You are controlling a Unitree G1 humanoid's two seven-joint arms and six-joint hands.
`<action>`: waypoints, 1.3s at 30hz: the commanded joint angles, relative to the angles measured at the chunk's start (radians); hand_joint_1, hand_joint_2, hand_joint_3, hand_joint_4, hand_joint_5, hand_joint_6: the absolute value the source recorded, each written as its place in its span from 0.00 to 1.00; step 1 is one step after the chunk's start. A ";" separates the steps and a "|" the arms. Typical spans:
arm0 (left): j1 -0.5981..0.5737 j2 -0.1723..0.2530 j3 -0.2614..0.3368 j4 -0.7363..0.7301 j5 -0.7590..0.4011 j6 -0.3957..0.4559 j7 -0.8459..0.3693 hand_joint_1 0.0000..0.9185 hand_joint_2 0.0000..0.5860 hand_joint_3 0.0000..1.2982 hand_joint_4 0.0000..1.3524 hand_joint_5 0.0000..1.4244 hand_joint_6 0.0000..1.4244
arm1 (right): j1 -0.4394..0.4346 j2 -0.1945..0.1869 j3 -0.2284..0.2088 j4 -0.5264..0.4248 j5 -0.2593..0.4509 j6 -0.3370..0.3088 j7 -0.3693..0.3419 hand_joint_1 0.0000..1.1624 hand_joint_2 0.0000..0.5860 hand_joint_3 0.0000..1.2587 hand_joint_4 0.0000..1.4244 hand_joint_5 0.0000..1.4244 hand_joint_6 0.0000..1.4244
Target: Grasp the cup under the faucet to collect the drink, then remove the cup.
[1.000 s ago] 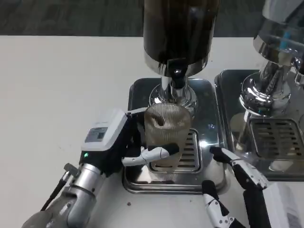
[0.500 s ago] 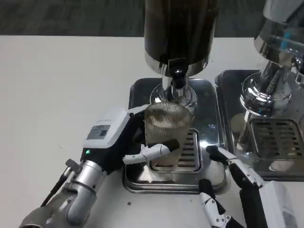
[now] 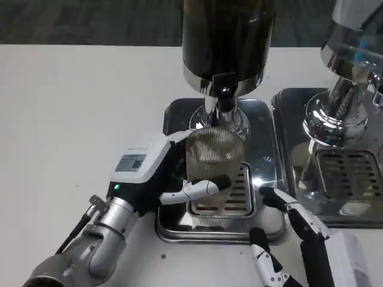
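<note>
I'm seeing a ribbed, translucent plastic-looking cup (image 3: pixel 214 156) sitting on a polished, mirror-bright metal drip tray (image 3: pixel 266 222) with a slotted grille. The faucet (image 3: pixel 224 98) above is gleaming chrome beneath a dark glossy tank (image 3: pixel 227 33). The table (image 3: pixel 78 107) is looking matt white and smooth.

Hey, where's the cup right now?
In the head view the cup is centre frame, on the drip tray right under the faucet, with the left hand opening around it from the left.
</note>
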 commanded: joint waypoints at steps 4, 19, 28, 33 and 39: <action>-0.017 -0.016 -0.013 0.009 0.000 0.011 -0.055 0.00 0.16 0.20 0.19 0.32 0.40 | 0.001 0.007 0.004 0.016 0.013 0.005 -0.015 0.30 0.75 0.22 0.22 0.19 0.21; 0.091 0.068 0.057 -0.169 -0.067 -0.031 -0.099 0.00 0.15 0.16 0.19 0.30 0.34 | -0.039 -0.003 0.016 0.047 0.030 -0.014 -0.010 0.29 0.67 0.20 0.18 0.17 0.18; 0.210 0.141 0.156 -0.374 -0.120 -0.047 -0.134 0.00 0.13 0.15 0.18 0.30 0.34 | -0.081 -0.015 0.019 0.080 0.067 -0.028 -0.006 0.30 0.61 0.17 0.14 0.14 0.14; 0.297 0.202 0.255 -0.501 -0.193 -0.100 -0.168 0.00 0.18 0.19 0.25 0.38 0.56 | -0.109 -0.013 0.011 0.100 0.099 -0.037 -0.002 0.31 0.60 0.16 0.13 0.13 0.13; 0.353 0.296 0.400 -0.619 -0.420 -0.230 -0.313 0.00 0.21 0.23 0.30 0.39 0.50 | -0.142 -0.012 0.008 0.129 0.125 -0.043 0.004 0.31 0.60 0.15 0.13 0.12 0.13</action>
